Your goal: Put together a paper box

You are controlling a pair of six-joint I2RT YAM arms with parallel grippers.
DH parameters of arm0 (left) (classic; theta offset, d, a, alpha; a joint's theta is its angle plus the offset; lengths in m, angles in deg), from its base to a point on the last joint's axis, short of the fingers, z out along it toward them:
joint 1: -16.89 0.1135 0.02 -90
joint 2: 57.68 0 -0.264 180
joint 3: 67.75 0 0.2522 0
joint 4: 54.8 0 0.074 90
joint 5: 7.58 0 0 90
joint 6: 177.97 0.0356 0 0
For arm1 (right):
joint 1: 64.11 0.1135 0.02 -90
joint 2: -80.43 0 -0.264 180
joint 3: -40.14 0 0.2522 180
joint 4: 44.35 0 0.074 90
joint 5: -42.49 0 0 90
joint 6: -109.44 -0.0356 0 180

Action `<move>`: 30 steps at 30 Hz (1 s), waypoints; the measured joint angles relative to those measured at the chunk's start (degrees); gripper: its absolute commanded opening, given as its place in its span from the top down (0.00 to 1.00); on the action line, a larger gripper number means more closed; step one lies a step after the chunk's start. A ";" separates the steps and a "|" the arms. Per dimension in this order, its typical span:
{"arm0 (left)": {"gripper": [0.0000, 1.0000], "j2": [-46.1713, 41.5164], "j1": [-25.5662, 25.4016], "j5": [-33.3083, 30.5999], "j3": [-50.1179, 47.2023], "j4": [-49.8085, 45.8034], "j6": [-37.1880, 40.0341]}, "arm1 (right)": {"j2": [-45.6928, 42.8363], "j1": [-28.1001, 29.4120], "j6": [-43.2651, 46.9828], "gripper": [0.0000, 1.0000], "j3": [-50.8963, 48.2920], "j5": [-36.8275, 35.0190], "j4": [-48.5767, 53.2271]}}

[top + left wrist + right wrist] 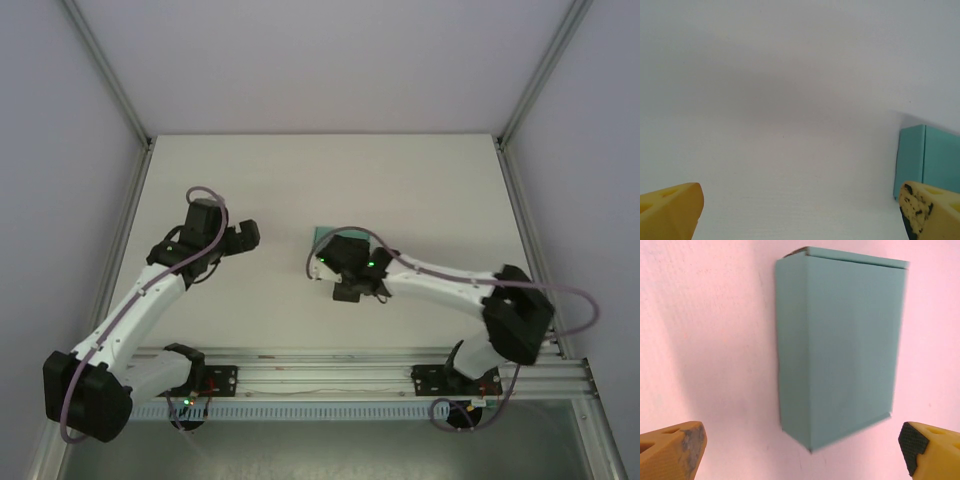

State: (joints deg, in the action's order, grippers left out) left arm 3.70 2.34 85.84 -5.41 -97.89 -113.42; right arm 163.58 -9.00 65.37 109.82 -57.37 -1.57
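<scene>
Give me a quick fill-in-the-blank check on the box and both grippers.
The right gripper faces the box with its jaws ____.
The left gripper holds ____.
In the left wrist view, the box sits at the ____ edge.
Missing words: open; nothing; right.

Matt teal card of the paper box (840, 350) on a smooth matt table (300, 180); right gripper (800, 455) fingertips (675, 450) are yellow plastic, scuffed dark

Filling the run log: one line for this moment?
paper box: folded, on table | left hand: open, apart | right hand: open, over box
</scene>
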 measured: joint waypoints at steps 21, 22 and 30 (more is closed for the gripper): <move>0.00 8.02 13.14 -17.22 -35.04 67.49 17.81 | -19.80 -51.78 -45.22 0.00 -43.50 1.86 -57.83; 0.00 9.33 13.22 -16.70 -35.36 70.64 18.43 | -18.03 -52.13 -45.66 0.00 -43.60 2.08 -59.98; 0.00 22.93 17.38 -12.52 -38.36 93.09 20.04 | 3.19 -53.70 -46.18 0.00 -37.40 4.55 -76.70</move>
State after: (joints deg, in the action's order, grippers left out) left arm 26.63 19.72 73.32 -43.77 -4.80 -93.38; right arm 166.78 -62.70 19.18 72.42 -52.83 -78.27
